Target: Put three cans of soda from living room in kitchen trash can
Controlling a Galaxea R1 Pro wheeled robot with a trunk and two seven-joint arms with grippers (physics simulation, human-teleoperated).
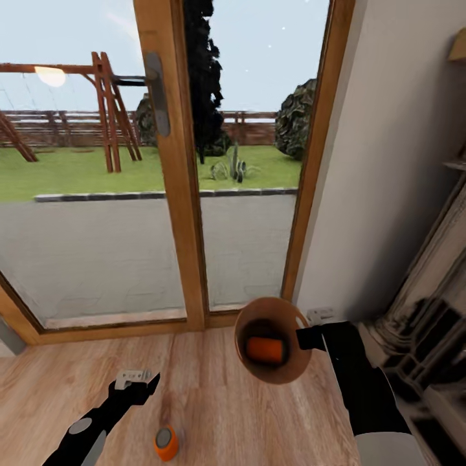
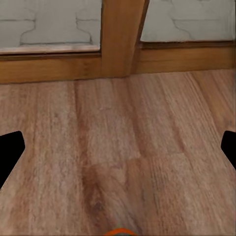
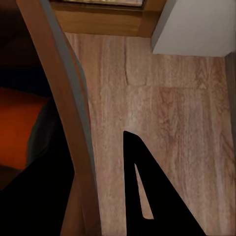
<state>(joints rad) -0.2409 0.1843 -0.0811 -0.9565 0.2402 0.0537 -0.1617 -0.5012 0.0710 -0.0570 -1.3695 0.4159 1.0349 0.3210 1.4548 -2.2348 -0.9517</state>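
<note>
My right gripper (image 1: 305, 337) is shut on the rim of the tash can (image 1: 275, 309), holding it above the wood floor with its mouth tipped toward the head camera. One orange can of soda (image 1: 265, 349) lies inside it. In the right wrist view the tash can's wall (image 3: 59, 88) passes between the fingers (image 3: 147, 196), with the orange can (image 3: 14, 128) behind it. A second orange can of soda (image 1: 166, 442) stands on the floor, just right of and nearer than my left gripper (image 1: 139, 382). My left gripper (image 2: 118, 150) is open and empty above the floor, and this can's top (image 2: 118, 231) shows at the frame's edge.
Wooden-framed glass garden doors (image 1: 178, 194) stand straight ahead, their sill close beyond both grippers. A white wall (image 1: 388, 162) is on the right, with the carved stone fireplace (image 1: 427, 310) beside my right arm. Wood floor (image 1: 213, 401) lies between the arms.
</note>
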